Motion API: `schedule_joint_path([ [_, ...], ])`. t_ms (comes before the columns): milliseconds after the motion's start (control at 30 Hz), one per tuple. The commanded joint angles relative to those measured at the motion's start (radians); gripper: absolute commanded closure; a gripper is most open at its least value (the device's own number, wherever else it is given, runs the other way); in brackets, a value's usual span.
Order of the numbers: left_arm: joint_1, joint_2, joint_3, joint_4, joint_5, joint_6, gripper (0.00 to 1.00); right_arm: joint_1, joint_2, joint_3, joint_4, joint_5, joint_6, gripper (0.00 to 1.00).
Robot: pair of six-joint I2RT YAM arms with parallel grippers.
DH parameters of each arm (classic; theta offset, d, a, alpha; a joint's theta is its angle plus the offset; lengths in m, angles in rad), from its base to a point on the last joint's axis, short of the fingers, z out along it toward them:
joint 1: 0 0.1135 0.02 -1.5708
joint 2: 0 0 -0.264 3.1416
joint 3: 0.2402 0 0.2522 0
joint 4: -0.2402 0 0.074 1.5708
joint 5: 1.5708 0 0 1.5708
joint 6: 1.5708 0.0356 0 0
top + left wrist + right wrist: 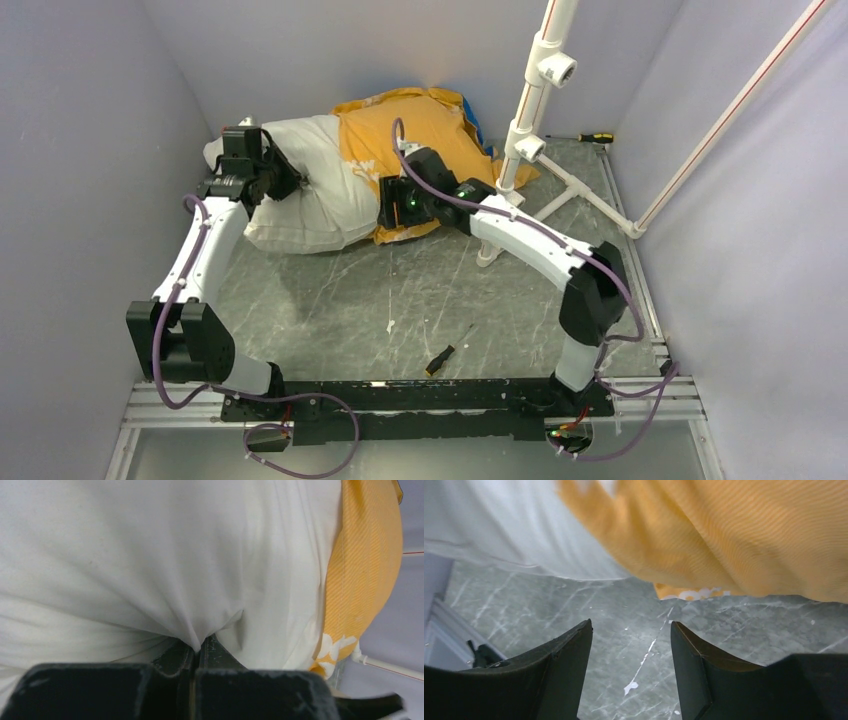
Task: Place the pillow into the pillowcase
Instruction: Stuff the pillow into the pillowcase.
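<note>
The plump white pillow lies at the back of the table, its right end inside the pillowcase, which shows its orange side and a strip of blue at the far edge. My left gripper is at the pillow's left part, shut on a pinch of white pillow fabric; the left gripper's jaws meet on the fold. Orange pillowcase shows at the right. My right gripper hovers open just in front of the pillowcase's near edge. In its wrist view the right gripper holds nothing, with pillow and pillowcase beyond the fingertips.
A white pipe stand rises just right of the pillowcase, its feet spreading on the table. A screwdriver lies at the back right and another one near the front. Grey walls close in on both sides.
</note>
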Motion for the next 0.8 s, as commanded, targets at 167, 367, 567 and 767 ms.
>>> schedule_joint_path([
  [167, -0.017, 0.002, 0.079, 0.101, 0.121, -0.041, 1.0, 0.022, 0.208, 0.056, 0.254, 0.063, -0.008, 0.42],
  [367, -0.016, -0.007, 0.092, 0.065, 0.116, -0.025, 1.0, 0.008, 0.254, 0.095, 0.248, 0.183, -0.038, 0.67],
  [567, 0.009, -0.001, 0.107, 0.06, 0.108, -0.002, 1.0, -0.058, 0.064, -0.097, 0.34, 0.046, -0.065, 1.0],
  [767, 0.029, 0.037, 0.113, 0.085, 0.142, -0.012, 1.0, -0.072, -0.012, -0.056, 0.363, -0.435, -0.131, 1.0],
])
